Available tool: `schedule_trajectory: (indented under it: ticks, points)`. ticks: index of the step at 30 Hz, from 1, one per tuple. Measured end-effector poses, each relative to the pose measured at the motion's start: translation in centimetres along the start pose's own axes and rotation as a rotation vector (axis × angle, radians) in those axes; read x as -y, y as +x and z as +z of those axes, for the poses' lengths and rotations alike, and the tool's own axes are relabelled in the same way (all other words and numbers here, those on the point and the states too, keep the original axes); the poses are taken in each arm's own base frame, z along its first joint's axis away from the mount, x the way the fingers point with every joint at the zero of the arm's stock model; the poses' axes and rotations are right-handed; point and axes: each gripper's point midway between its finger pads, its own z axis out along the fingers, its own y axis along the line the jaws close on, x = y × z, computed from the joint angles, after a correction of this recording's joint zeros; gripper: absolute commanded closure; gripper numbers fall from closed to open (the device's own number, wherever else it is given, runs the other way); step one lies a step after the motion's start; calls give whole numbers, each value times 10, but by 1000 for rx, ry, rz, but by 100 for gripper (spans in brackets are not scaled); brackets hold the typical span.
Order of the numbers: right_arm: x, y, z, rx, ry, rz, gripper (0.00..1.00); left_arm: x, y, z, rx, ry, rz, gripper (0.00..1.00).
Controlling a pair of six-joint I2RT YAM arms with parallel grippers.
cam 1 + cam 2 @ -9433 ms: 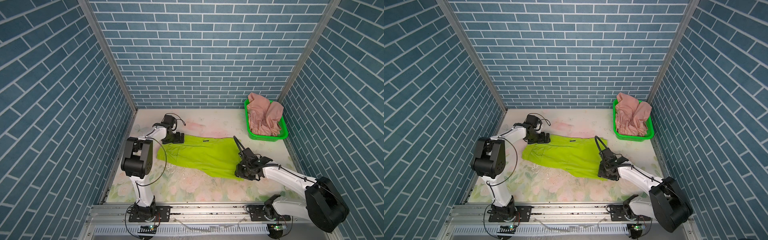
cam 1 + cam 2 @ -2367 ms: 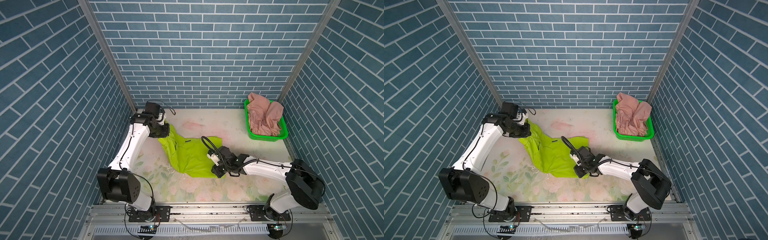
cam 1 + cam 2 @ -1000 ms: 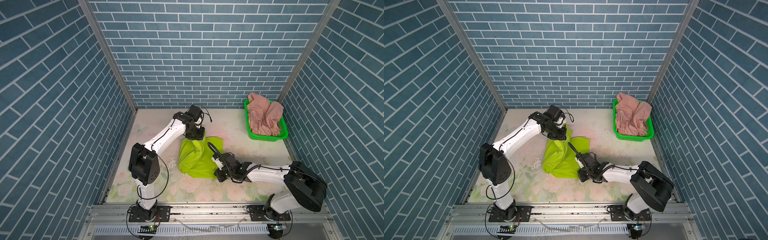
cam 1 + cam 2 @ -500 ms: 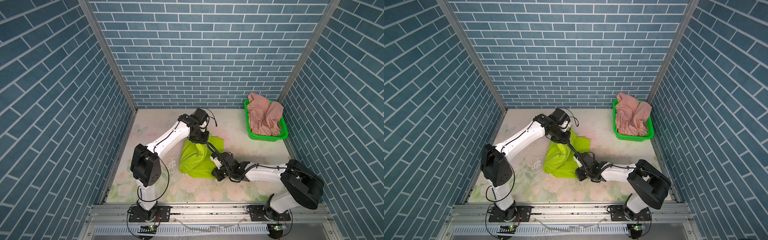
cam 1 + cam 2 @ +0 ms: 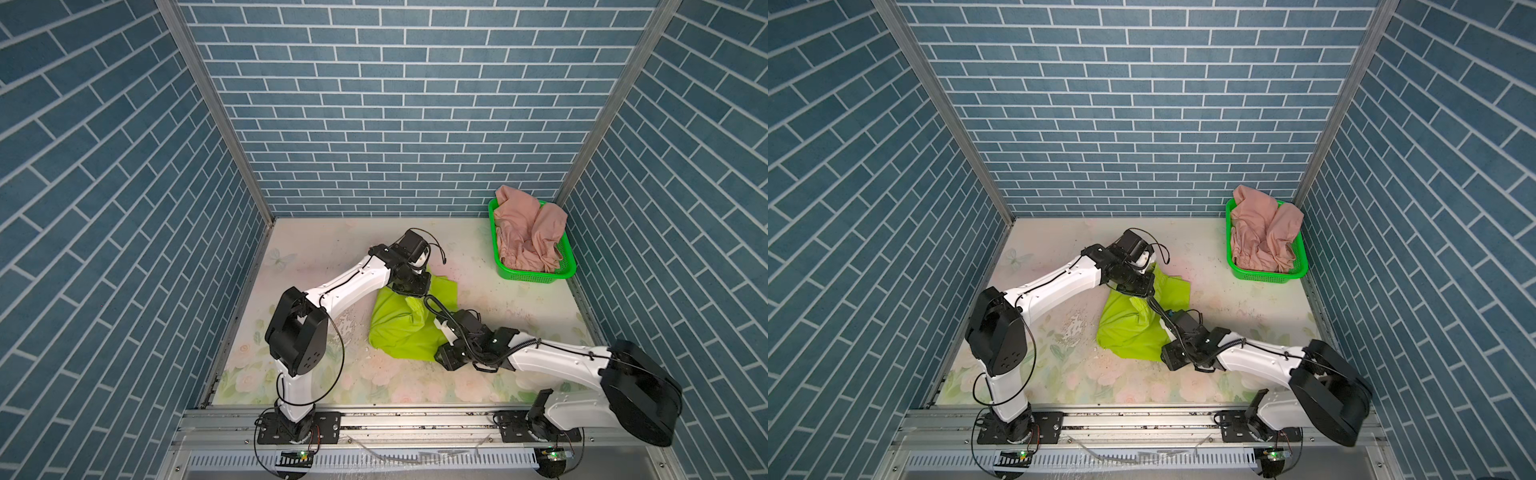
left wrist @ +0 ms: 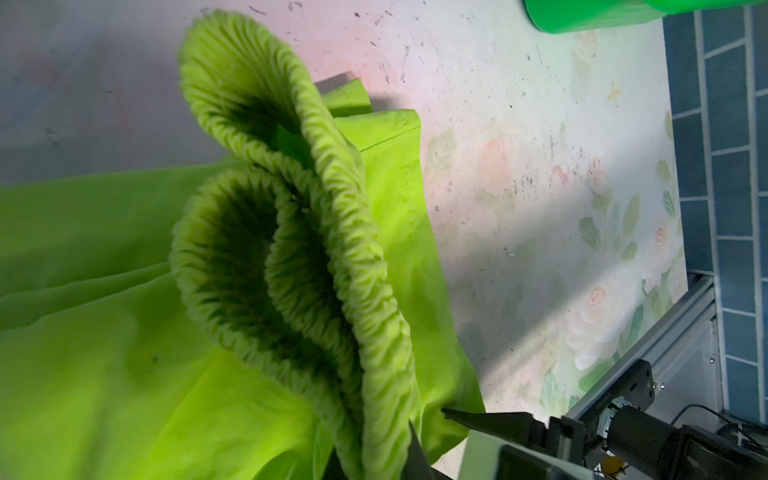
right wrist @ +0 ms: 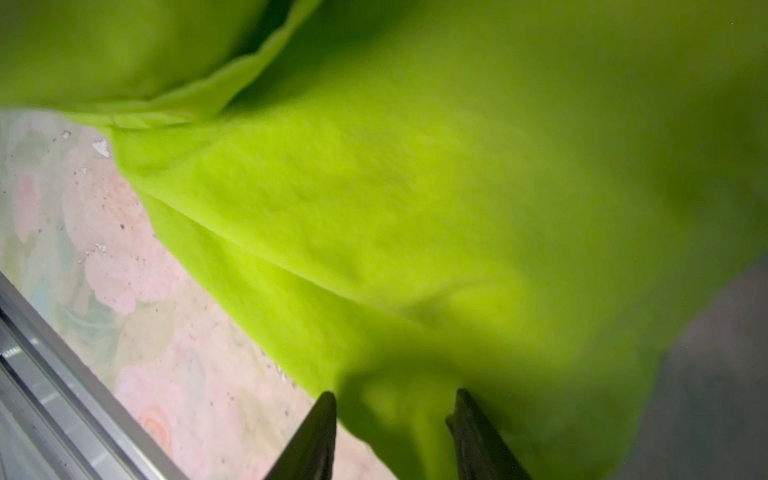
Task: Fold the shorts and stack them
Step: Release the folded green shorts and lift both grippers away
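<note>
Mid-table, bunched and half folded: green shorts (image 5: 399, 328). Clamped on their waistband (image 6: 340, 232), the left gripper (image 5: 413, 291); jaws of the right gripper (image 7: 395, 395) parted, with the near edge loose between them. Likely trouble: dropping the waistband while looped, leaving a lumpy, crooked fold; snagging cloth on retreat and dragging it askew. Far right, heaped unfolded in the basket (image 5: 536, 275): pink shorts (image 5: 528, 232).

Robot lab test cell. Three walls (image 5: 399, 124) papered in blue brick print, joined by bare aluminium corner posts (image 5: 216, 116). Tabletop (image 5: 519, 307) covered in scuffed floral print. White-and-black left arm (image 5: 353, 282) and right arm (image 5: 552, 361) are bolted to an aluminium front rail (image 5: 415, 424). Loose black cables (image 5: 334, 374), lit circuit board (image 5: 297, 457) below.
</note>
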Motion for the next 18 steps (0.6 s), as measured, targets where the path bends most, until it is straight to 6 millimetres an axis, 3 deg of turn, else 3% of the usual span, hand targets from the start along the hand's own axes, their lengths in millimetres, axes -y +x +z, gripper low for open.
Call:
schedule_trajectory:
  ticks: [1,2,4,9,13,16,18]
  points:
    - [2,-2,-6,20,4,6,51,3,4,4,-8,7,4,65]
    - [5,-7,-14,55,9,15,51,6,8,9,-20,16,9,47]
    - [10,-16,-30,123,18,31,50,11,17,16,-44,28,19,1]
    - [18,-34,-76,296,30,69,46,15,25,21,-68,37,34,0]
    - [22,-35,-94,348,41,85,45,18,17,10,-52,29,57,0]
    - [26,-35,-99,324,69,94,43,23,3,-18,-3,14,89,0]
    - [25,-38,-101,308,83,96,43,20,-8,-50,59,0,99,0]
